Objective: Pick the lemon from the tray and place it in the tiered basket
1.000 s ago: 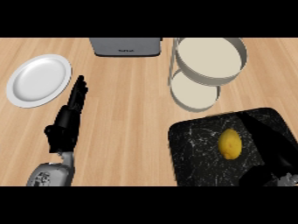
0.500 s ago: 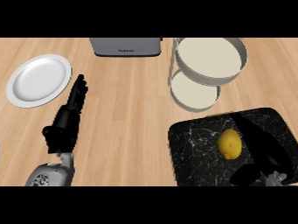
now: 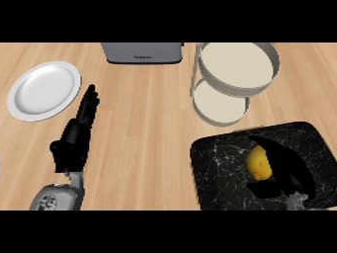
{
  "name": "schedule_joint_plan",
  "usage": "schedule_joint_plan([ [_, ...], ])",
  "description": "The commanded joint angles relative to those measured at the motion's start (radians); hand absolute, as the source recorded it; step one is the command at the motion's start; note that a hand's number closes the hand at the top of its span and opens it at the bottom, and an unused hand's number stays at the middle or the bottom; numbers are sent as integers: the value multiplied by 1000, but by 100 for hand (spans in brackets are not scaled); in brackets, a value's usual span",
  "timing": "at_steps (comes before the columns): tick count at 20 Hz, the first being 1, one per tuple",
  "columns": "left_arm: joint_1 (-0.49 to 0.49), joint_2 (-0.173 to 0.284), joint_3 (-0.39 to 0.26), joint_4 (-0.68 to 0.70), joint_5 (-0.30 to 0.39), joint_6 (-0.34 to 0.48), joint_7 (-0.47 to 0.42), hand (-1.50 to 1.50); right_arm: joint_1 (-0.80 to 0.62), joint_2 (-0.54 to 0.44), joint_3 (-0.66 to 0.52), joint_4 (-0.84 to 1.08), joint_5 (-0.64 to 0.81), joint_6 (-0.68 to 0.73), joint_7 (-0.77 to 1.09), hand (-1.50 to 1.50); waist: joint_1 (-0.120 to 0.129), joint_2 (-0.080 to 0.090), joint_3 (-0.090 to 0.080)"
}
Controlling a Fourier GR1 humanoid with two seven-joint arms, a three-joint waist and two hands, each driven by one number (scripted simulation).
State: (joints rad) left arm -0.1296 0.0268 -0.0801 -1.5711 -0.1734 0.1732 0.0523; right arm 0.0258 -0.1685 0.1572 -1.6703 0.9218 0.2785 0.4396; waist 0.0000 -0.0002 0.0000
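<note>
So the lemon [image 3: 258, 163] sits in the black marbled tray [image 3: 222, 173] at the lower right, and the right hand [image 3: 284, 165] is draped over its right side with fingers curving around it, though I can't tell if it's actually gripping yet. The tiered basket [image 3: 233, 69] stands just above the tray. The left hand [image 3: 76, 136] rests flat with straight fingers near the white plate [image 3: 43, 90].

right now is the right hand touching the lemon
Touching. The head view shows the right hand curved against the lemon with no gap, over the tray.
</note>
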Motion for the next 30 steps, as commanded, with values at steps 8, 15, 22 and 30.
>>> schedule_joint_plan([
  [8, -24, -25, -10, 7, -31, 26, 13, 0, -101, -11, 13, 209, 195, -240, -113, 150, 2, 1, 0],
  [15, -26, 1, 4, 2, 3, -24, 15, 0, -178, 134, 276, 194, 447, -31, 175, 150, 28, 0, -2],
  [22, -15, -9, 0, -8, -4, -8, 4, 0, -400, 166, 557, 228, 300, 128, 590, 150, 26, 0, 0],
  [30, 5, -18, 1, 33, -11, 5, -33, 0, -582, 168, 510, -31, 268, 252, 777, 150, 3, -5, -1],
])
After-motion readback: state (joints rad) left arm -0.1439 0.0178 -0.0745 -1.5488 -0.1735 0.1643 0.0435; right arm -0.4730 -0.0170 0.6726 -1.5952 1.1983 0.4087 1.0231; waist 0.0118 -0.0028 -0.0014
